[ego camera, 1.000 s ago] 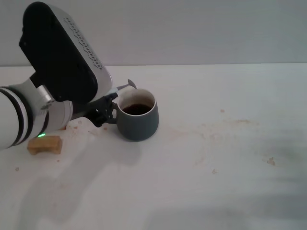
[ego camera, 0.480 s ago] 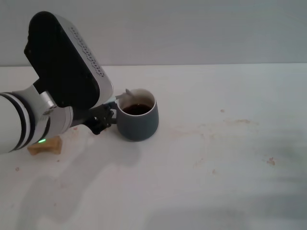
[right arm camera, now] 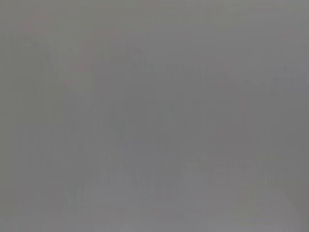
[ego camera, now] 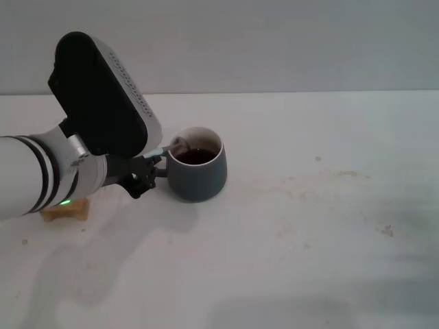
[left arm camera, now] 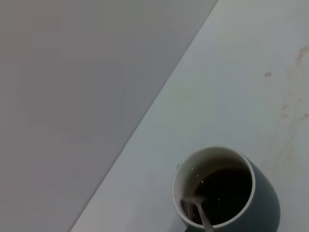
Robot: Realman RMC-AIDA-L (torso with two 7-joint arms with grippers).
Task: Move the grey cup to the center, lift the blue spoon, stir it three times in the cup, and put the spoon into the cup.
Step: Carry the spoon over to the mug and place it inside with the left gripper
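Observation:
The grey cup [ego camera: 197,170] stands on the white table left of the middle, with dark liquid inside. My left gripper [ego camera: 149,166] is just left of the cup by its handle, shut on the pale-blue handle of the blue spoon [ego camera: 162,150]. The spoon slants over the cup's left rim and its metal bowl dips inside. In the left wrist view the cup [left arm camera: 263,203] shows from above, with the spoon's bowl just above the liquid against the white inner wall. The right gripper is out of view; the right wrist view shows only plain grey.
A tan wooden block [ego camera: 63,211] lies on the table left of the cup, partly under my left arm. Faint brown stains [ego camera: 295,188] mark the table right of the cup. A grey wall runs along the far table edge.
My left arm has shifted slightly right and down. The spoon's bowl has moved from above the cup's far-left rim down into the cup. The cup has not moved.

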